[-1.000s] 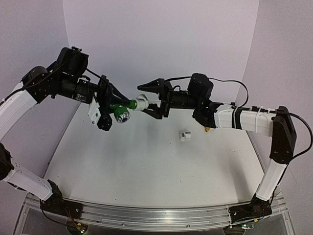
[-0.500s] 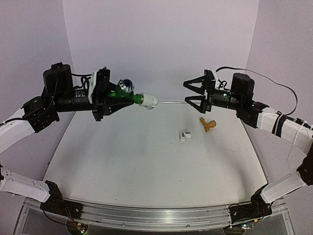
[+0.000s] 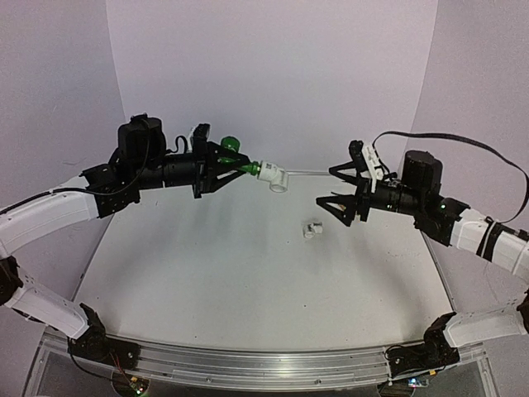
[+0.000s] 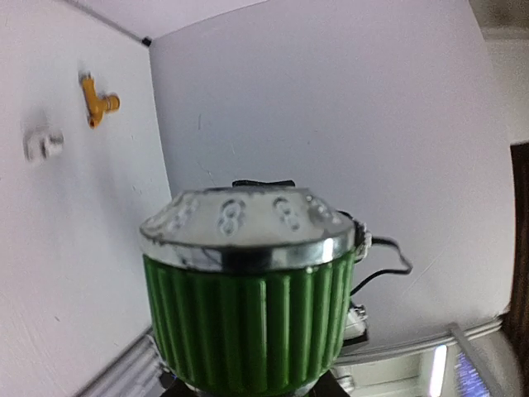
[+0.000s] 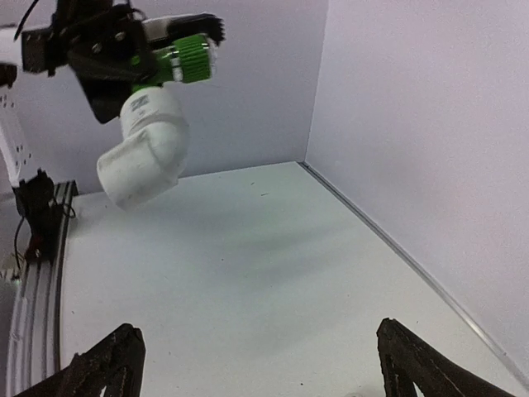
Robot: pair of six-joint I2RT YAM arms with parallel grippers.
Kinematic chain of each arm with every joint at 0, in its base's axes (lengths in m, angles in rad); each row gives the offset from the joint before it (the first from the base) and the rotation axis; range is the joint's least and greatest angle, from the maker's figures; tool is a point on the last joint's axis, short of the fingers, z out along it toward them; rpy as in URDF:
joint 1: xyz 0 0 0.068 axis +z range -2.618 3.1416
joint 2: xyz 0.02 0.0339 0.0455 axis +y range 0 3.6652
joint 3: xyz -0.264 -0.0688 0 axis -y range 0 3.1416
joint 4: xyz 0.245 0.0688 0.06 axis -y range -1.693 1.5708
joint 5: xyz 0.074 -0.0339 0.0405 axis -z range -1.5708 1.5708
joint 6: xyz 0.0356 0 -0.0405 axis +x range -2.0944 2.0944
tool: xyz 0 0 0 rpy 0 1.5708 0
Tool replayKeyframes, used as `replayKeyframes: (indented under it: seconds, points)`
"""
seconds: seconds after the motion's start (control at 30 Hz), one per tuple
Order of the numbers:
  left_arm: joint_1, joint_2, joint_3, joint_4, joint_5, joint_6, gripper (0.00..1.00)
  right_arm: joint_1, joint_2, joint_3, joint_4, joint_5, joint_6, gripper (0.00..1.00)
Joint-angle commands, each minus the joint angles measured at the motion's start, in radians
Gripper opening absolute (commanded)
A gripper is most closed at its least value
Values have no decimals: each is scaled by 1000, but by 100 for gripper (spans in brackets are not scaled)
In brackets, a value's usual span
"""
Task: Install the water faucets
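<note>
Above the far side of the tabletop (image 3: 248,281), my left tool (image 3: 231,165) is clenched on the green faucet (image 3: 230,143). A white elbow fitting (image 3: 274,176) sits on the faucet's end and points toward the right arm. The right tool (image 3: 326,188) hangs in the air opposite, jaws spread wide with nothing between them, well apart from the elbow. The yellow faucet (image 4: 97,99) lies on the tabletop; I see it from the left wrist only. A small white fitting (image 3: 312,229) lies near it.
</note>
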Motion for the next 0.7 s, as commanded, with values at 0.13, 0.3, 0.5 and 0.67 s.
replayKeyframes:
  seconds: [0.13, 0.3, 0.5, 0.67]
  points:
    - [18, 83, -9, 210, 177, -402, 0, 141, 70, -45, 325, 31, -379, 98]
    - [19, 92, -44, 268, 194, -462, 0, 216, 105, -127, 488, 75, -515, 98]
    - [19, 98, -84, 290, 220, -502, 0, 259, 157, -216, 731, 159, -669, 94]
    - [19, 116, -87, 323, 246, -511, 0, 268, 181, -211, 793, 171, -694, 88]
